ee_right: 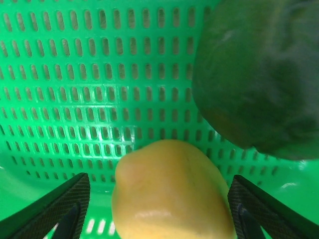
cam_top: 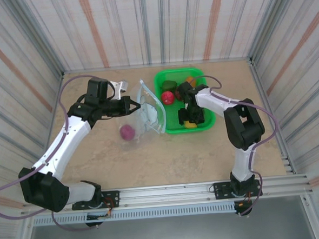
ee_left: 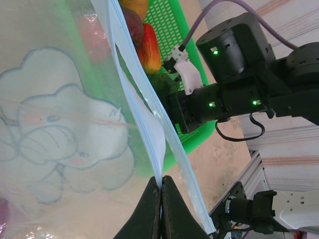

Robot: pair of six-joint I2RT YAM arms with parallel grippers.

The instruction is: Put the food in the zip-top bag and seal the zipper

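The clear zip-top bag (cam_top: 150, 113) stands on the table, its mouth toward the green basket. My left gripper (cam_top: 134, 106) is shut on one lip of the mouth (ee_left: 161, 185), beside the pale blue zipper (ee_left: 143, 95). A magenta fruit (cam_top: 127, 132) lies at the bag's near left end, seemingly inside it. My right gripper (cam_top: 191, 116) is down in the basket, open (ee_right: 159, 211). A yellow fruit (ee_right: 172, 191) sits between its spread fingers (ee_right: 55, 209) with gaps on both sides. A dark green fruit (ee_right: 259, 74) lies just beyond. A red fruit (cam_top: 168, 97) is at the basket's left.
The green mesh basket (cam_top: 171, 128) sits right of the bag and holds several more toy fruits, orange and maroon ones (ee_left: 148, 45) near its far end. The right arm (ee_left: 234, 94) reaches across the basket. Striped walls enclose the table on three sides.
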